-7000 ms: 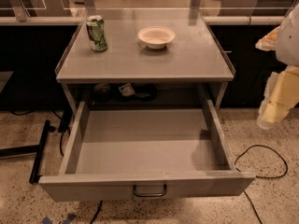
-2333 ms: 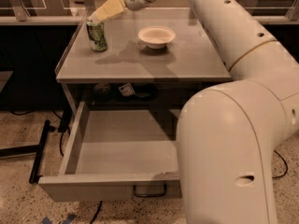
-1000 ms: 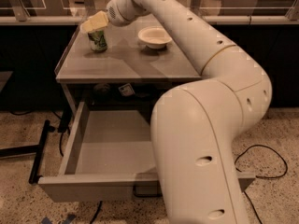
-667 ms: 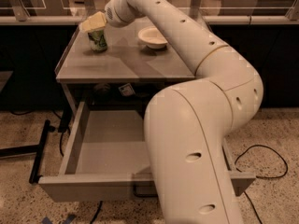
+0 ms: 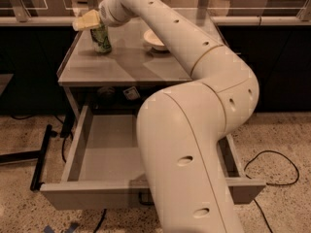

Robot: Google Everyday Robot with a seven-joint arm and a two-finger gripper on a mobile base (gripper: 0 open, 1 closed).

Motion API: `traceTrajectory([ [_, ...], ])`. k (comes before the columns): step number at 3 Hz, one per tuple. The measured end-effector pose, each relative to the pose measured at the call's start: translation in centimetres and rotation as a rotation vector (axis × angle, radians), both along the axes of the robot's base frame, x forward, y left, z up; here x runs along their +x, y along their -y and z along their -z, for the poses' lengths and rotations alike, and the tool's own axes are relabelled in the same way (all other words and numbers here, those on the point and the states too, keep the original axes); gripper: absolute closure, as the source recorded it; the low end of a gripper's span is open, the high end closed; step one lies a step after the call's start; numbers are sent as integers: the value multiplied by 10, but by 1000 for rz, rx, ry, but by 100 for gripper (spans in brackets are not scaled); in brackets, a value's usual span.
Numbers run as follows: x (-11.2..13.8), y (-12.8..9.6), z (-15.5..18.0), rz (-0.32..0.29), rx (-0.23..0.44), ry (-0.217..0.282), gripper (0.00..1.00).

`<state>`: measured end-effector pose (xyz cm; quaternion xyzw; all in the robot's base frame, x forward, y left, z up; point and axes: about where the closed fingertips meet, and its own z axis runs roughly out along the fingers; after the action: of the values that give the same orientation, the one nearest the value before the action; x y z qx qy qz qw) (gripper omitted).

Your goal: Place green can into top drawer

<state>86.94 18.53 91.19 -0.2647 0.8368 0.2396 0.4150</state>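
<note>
The green can stands upright near the back left corner of the grey cabinet top. My gripper sits right over the can's top, its pale fingers reaching left past it, touching or nearly touching the can. The top drawer below is pulled wide open and its inside looks bare where it shows. My big white arm crosses the frame and hides much of the drawer's right half and part of the front panel and its handle.
A white bowl sits on the cabinet top to the right of the can, partly behind my arm. Cables lie on the speckled floor at the right. A dark metal stand lies at the left. Glass-railed counters stand behind.
My arm has swung in from the right, reached over the cabinet top and settled the gripper onto the can's top. The can and bowl have not moved; the view has not shifted.
</note>
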Motion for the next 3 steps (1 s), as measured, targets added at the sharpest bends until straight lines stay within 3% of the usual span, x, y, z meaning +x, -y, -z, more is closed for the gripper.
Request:
traceTrajectory([
  [1, 4, -15, 6, 3, 7, -31, 17],
  [3, 8, -40, 17, -12, 16, -80, 65],
])
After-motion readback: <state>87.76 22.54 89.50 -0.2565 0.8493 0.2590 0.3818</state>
